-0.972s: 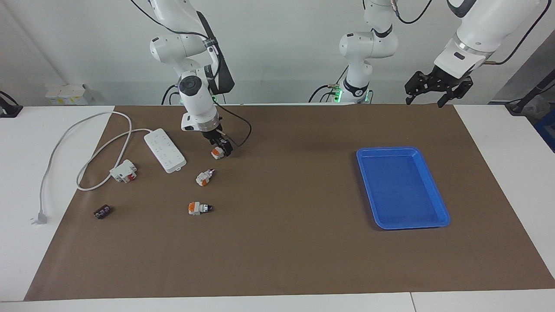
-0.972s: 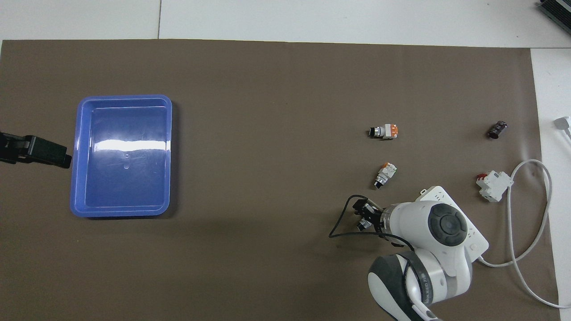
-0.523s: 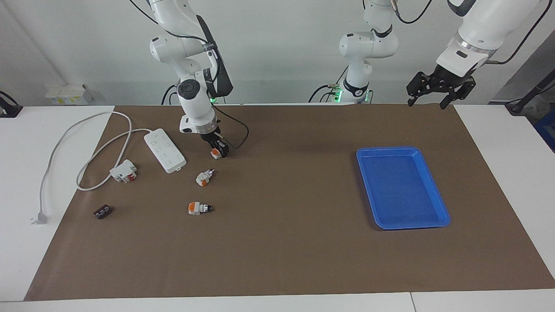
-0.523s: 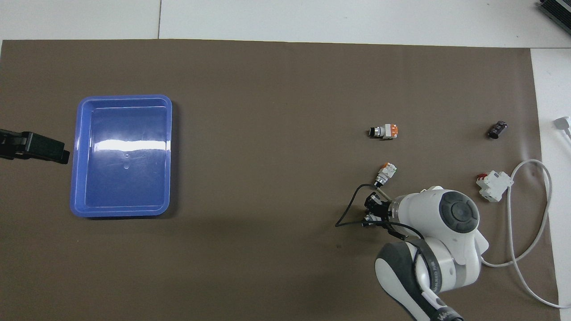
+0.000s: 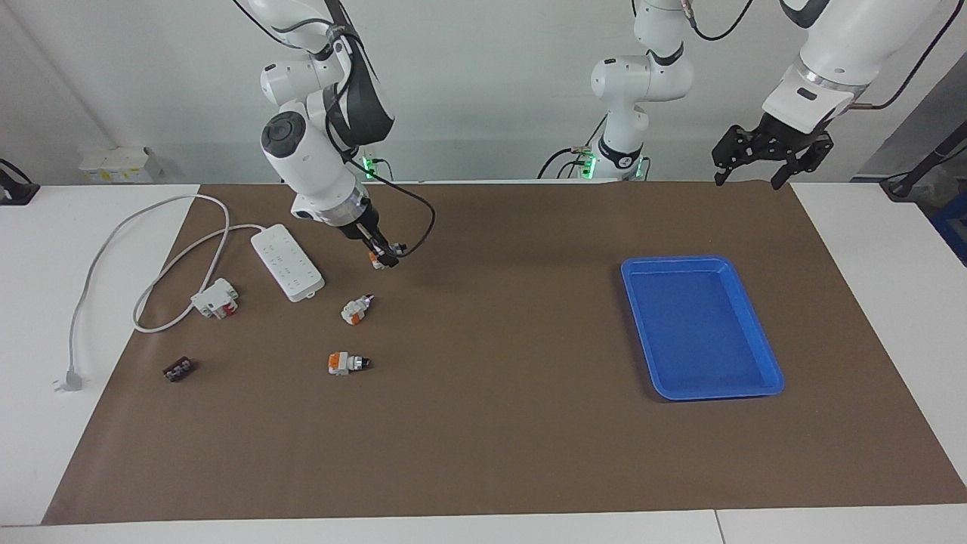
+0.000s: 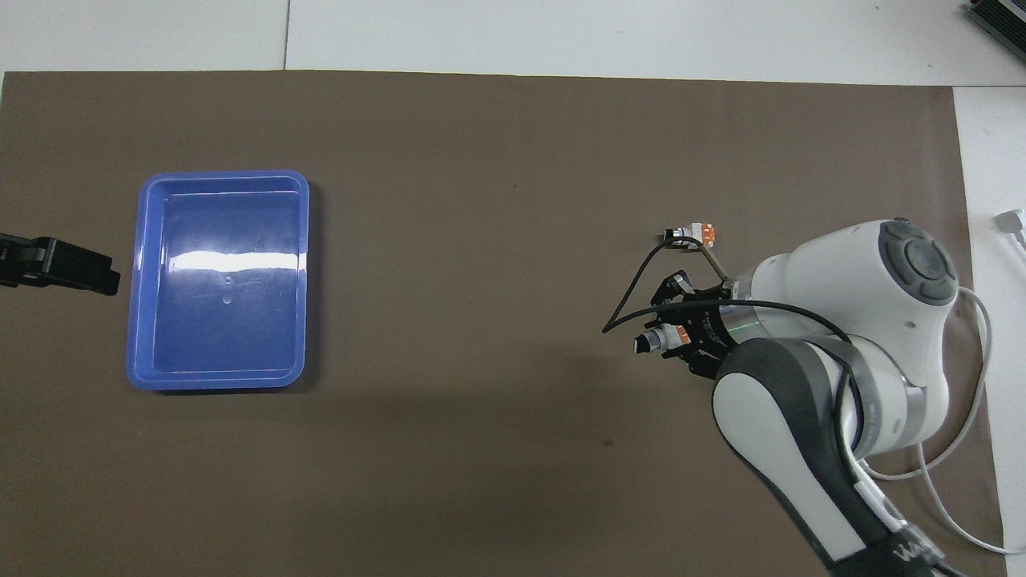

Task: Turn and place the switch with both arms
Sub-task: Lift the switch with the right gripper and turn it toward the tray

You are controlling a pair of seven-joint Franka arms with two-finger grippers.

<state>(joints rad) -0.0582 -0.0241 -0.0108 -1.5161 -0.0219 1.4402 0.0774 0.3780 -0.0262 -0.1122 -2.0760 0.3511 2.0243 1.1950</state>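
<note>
Above mat, right gripper (image 5: 381, 258) grips switch (image 5: 375, 261).

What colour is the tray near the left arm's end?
Blue, plain all over. The tray shows best in the overhead view.

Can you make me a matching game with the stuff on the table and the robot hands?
Things:
1. blue tray
2. held switch
3. left gripper
4. power strip

States:
A. pinched in the right gripper, up off the mat
B. nothing in it
C. lying flat beside a white-and-red block
D. open, waiting up in the air at its own end of the table

Pairs: 1-B, 2-A, 3-D, 4-C
</note>
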